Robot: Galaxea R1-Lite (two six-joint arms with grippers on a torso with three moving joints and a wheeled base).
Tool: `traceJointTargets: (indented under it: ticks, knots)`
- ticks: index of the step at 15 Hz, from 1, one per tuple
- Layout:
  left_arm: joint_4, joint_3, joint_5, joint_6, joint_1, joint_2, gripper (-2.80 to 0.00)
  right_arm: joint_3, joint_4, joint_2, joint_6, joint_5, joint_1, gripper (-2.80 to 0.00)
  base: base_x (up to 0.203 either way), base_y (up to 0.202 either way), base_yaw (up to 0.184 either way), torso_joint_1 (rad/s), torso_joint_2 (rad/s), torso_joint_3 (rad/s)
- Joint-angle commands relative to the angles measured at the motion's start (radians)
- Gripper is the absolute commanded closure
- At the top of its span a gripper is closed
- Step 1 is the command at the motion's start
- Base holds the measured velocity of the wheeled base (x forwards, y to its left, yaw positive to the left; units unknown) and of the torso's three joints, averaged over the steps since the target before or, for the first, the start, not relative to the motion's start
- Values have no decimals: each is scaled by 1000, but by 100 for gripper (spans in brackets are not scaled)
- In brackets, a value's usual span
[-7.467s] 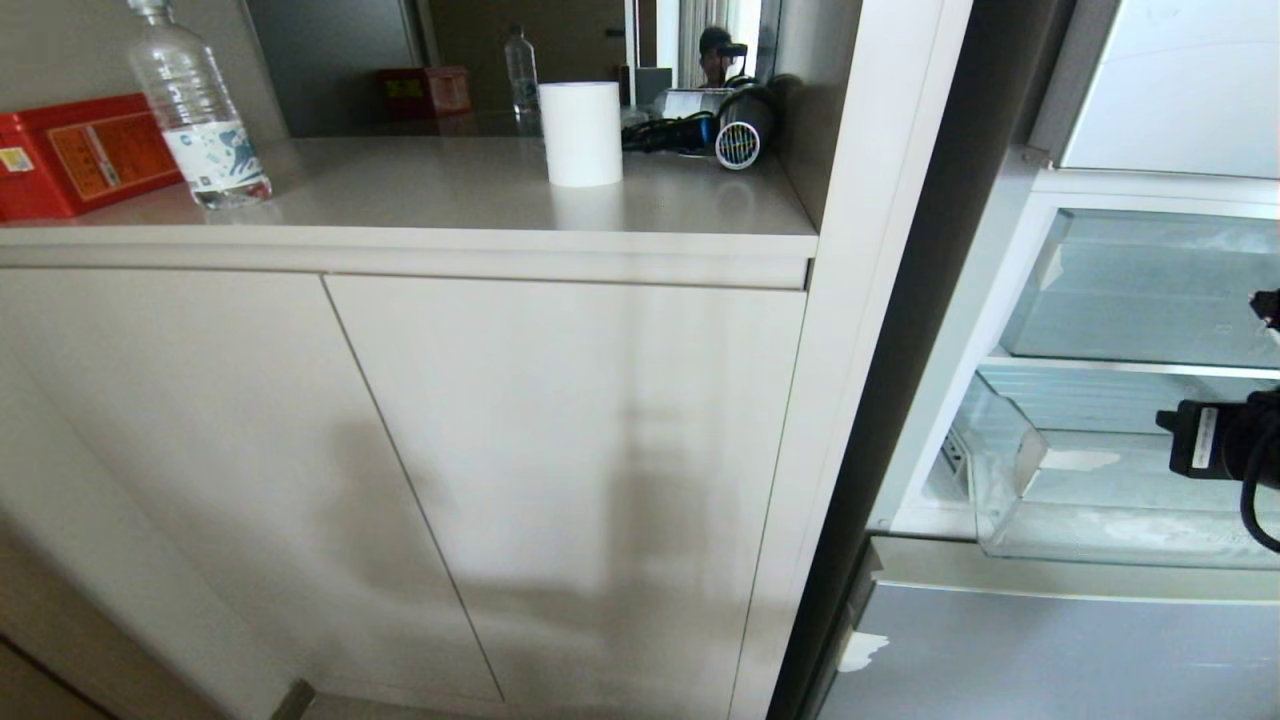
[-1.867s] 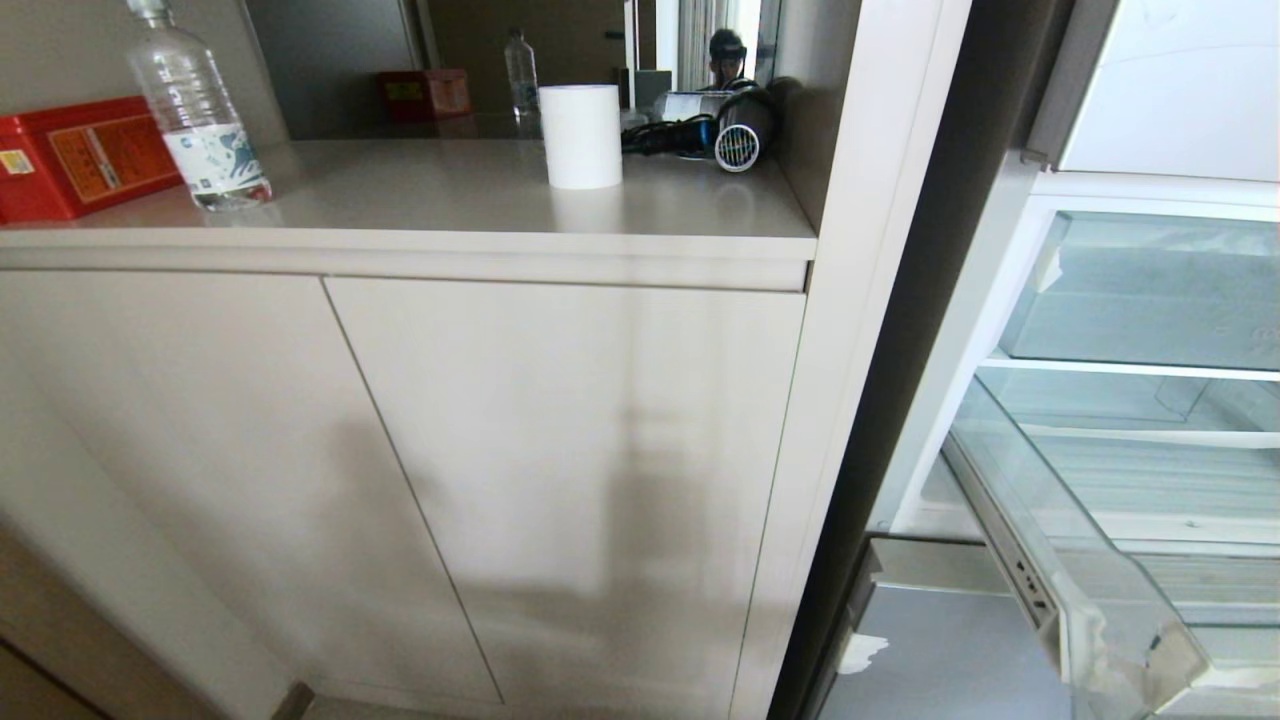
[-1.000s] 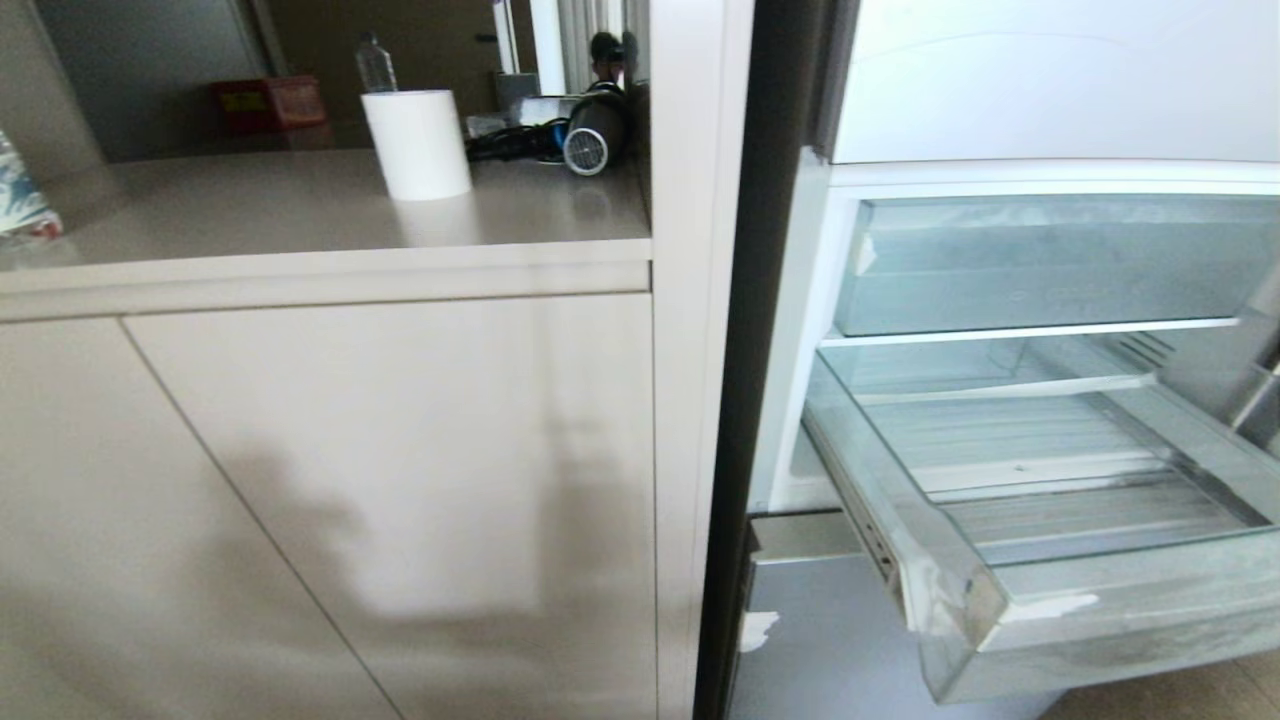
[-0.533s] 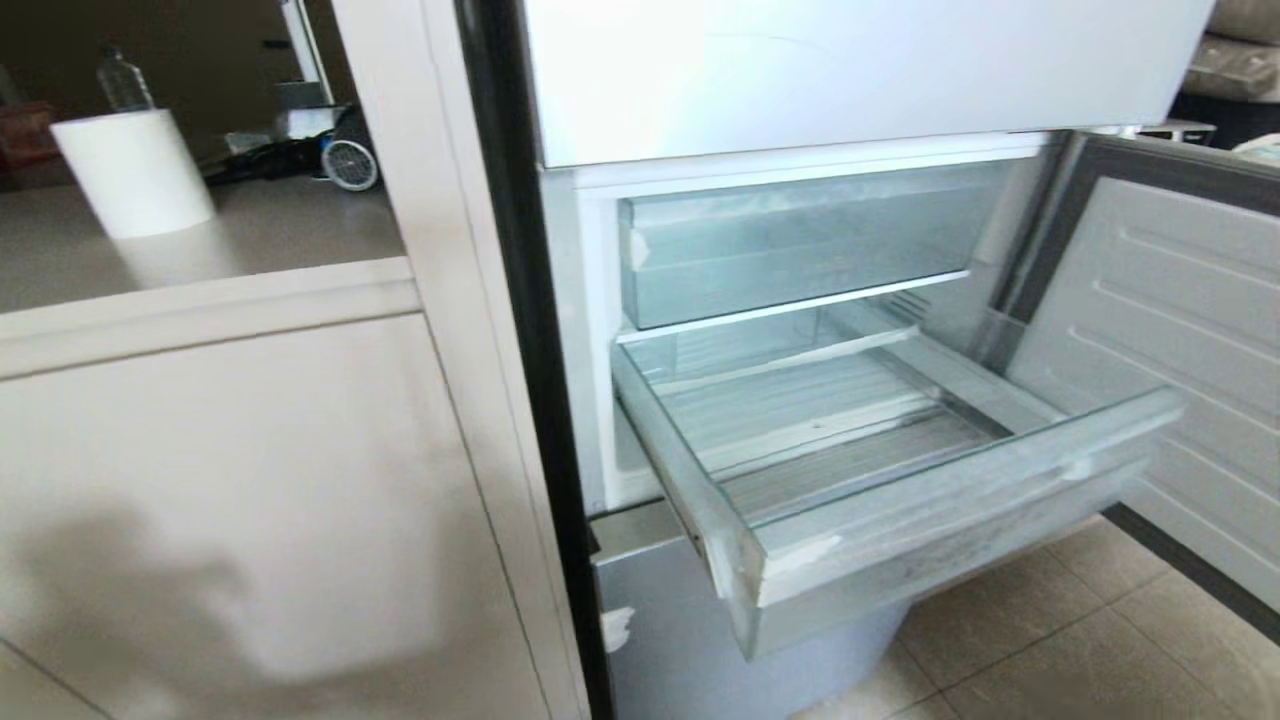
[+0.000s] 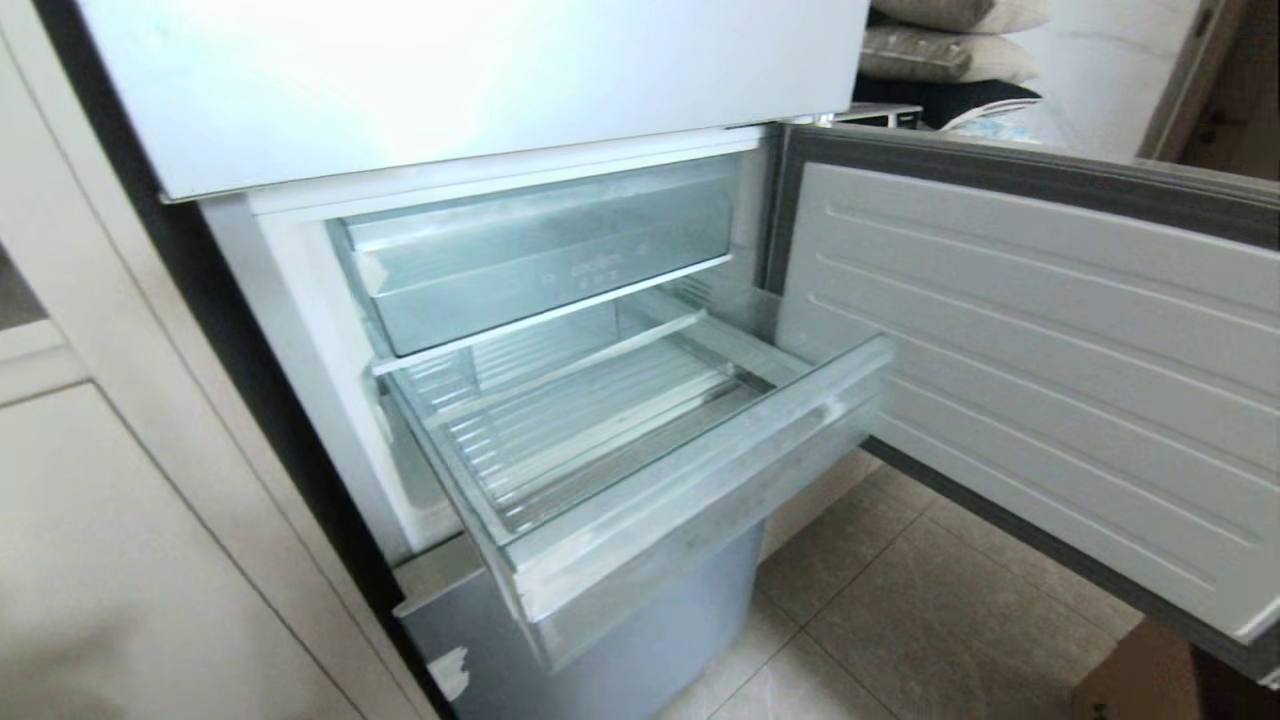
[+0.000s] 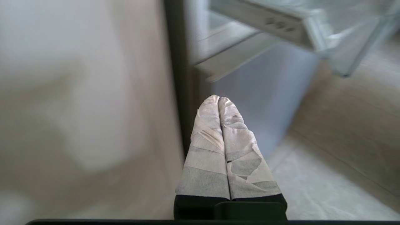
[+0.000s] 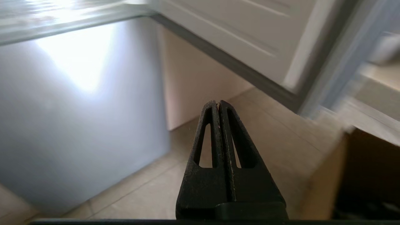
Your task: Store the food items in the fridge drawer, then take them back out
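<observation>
drawer: I saw the fridge drawer (image 5: 700,470) pulled out, ribbed floor bare, no food in sight.
bin above: clear bin (image 5: 540,250) sat pushed in.
door: fridge door (image 5: 1040,380) stood swung open on the right.
left gripper (image 6: 218,100): taped fingers pressed together, holding nothing, low near the grey lower panel (image 6: 265,93).
right gripper (image 7: 217,103): black fingers pressed together, holding nothing, above the floor tiles (image 7: 265,131).

left gripper (image 6: 218,99): two tapered fingers wrapped in wrinkled grey-white tape, black base
right gripper (image 7: 217,103): bare black plastic fingers, triangular cut-outs
</observation>
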State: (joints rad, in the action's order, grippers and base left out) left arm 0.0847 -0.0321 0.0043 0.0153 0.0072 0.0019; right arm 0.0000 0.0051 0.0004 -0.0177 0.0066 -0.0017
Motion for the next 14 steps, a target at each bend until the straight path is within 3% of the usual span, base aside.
traceJointTargets:
  ticks: [1,8,14]
  knots:
    - [1,0,0,0,0,0,0,0,-1,-2,1,-1,0,0,2,6,-176,2,-2,2]
    - [1,0,0,0,0,0,0,0,-1,-2,8,-2,0,0,0,10,-167,3,2,2]
    - [1,0,0,0,0,0,0,-4,-1,-2,-6,-4,-3,0,0,1,-14,-1,1,0]
